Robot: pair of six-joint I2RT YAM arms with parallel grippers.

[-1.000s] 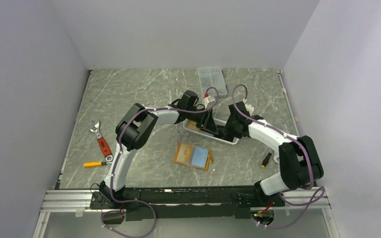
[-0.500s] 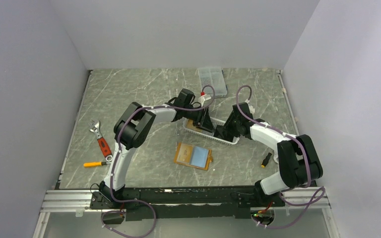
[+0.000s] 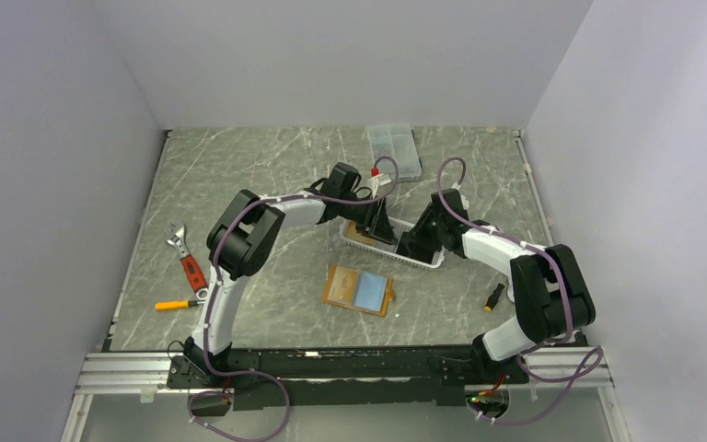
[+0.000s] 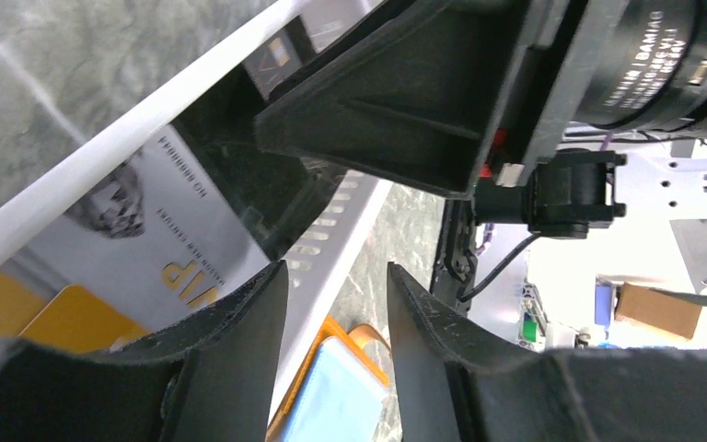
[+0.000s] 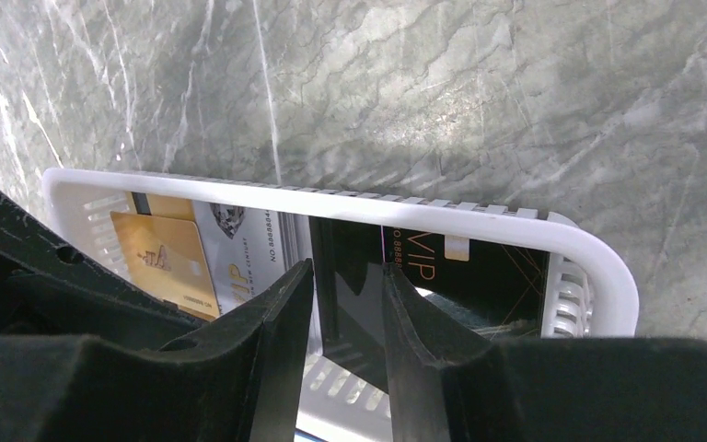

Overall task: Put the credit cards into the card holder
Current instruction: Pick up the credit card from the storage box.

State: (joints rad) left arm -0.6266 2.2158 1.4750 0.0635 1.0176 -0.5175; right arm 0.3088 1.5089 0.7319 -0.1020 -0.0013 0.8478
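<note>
The white slotted basket [image 3: 428, 262] holds the credit cards: a gold one [image 5: 161, 258], a pale VIP one [image 5: 244, 249] and a black VIP one [image 5: 479, 276]. My right gripper [image 5: 348, 267] is open and low inside the basket. A glossy black card [image 5: 354, 304] stands tilted between its fingers [image 5: 258, 350]; I cannot tell if they touch it. My left gripper [image 4: 336, 272] is open and empty over the basket's near wall [image 4: 331, 249], facing the right gripper. The orange card holder [image 3: 359, 289] lies open, light blue inside, in front of the basket; it also shows in the left wrist view [image 4: 331, 396].
A clear compartment box [image 3: 394, 150] stands at the back. An orange-handled wrench [image 3: 187, 262] and a small screwdriver [image 3: 177, 304] lie at the left. A small black and orange object [image 3: 494, 296] lies at the right near my right arm.
Both grippers have moved slightly to the left. The wallet has not moved.
</note>
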